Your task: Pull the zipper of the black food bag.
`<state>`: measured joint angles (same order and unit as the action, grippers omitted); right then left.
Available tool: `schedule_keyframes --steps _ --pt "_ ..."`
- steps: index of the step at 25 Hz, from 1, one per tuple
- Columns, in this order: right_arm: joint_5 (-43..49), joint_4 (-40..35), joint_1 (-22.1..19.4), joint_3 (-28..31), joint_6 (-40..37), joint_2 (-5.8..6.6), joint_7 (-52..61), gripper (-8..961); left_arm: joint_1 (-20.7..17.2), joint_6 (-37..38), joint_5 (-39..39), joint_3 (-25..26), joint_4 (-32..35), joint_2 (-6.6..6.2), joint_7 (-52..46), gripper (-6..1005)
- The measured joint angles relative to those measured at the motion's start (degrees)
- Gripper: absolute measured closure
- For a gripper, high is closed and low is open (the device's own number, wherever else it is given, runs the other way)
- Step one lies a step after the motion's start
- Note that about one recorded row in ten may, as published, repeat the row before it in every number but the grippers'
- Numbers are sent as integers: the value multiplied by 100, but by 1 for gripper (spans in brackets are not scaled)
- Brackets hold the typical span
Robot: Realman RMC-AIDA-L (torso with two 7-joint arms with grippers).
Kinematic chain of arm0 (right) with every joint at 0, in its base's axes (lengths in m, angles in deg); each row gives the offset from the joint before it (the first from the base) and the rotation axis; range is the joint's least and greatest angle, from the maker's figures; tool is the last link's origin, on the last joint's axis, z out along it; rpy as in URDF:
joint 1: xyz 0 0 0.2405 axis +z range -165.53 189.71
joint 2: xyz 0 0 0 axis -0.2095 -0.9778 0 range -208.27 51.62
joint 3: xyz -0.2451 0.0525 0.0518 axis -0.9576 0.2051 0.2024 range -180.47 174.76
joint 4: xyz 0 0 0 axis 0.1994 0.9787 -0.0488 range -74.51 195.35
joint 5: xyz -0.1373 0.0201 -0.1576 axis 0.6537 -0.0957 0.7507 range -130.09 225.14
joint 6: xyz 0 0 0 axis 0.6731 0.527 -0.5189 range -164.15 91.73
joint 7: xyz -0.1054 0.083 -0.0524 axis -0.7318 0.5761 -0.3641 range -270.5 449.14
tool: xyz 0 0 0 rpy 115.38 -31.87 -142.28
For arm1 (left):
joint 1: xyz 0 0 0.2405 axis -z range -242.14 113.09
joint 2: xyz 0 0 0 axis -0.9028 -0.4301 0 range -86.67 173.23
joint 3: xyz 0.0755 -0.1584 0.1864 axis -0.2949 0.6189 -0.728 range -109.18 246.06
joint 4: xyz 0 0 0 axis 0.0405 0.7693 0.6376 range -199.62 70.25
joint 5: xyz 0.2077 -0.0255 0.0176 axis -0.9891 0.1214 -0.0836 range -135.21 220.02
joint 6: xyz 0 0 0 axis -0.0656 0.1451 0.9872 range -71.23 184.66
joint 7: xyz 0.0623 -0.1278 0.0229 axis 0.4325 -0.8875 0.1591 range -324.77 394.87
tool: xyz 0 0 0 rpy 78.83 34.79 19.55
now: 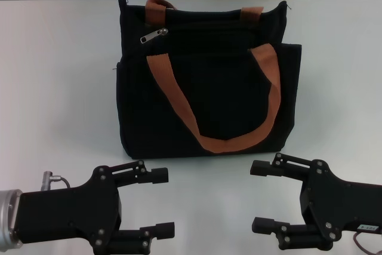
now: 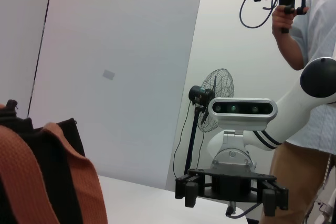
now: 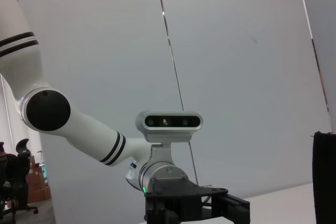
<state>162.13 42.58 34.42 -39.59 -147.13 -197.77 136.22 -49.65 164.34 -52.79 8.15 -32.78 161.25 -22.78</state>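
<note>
The black food bag (image 1: 206, 82) stands on the white table (image 1: 59, 88), its zipper (image 1: 153, 34) at its top left, while the left pincer (image 1: 160, 202) and right pincer (image 1: 258, 197) wait wide open, holding nothing.

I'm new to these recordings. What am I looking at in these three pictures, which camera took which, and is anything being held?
This is a two-armed robot. The head view looks down from its head at a white table. On it stands the black food bag with orange handles; its silver zipper sits near the bag's upper left. The left gripper and right gripper wait in front of the bag, both open, holding nothing. The other two pictures come from cameras on the wrists, each looking sideways at the opposite arm. The left wrist view also shows a person holding a gripper-like hand controller and a fan.
</note>
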Motion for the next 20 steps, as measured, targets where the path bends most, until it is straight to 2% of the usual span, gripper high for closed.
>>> schedule_keyframes --steps 12,14,15,16,17,18,20 --pt "0 7 39 0 0 -7 6 151 23 21 42 65 5 27 183 210" --pt "0 12 52 0 0 -8 9 152 60 16 60 319 9 43 190 211" --pt "0 53 94 -1 9 -9 11 152 95 23 66 690 -8 52 116 211" --pt "0 53 94 -1 9 -9 11 152 95 23 66 690 -8 52 116 212" --pt "-1 134 148 0 68 -9 12 152 114 28 128 1209 -48 59 -27 212" --pt "-1 134 148 0 68 -9 12 153 116 27 137 1259 -52 61 -41 212" --pt "-6 223 206 -5 171 -13 12 153 126 -103 379 1734 -41 71 -371 213"
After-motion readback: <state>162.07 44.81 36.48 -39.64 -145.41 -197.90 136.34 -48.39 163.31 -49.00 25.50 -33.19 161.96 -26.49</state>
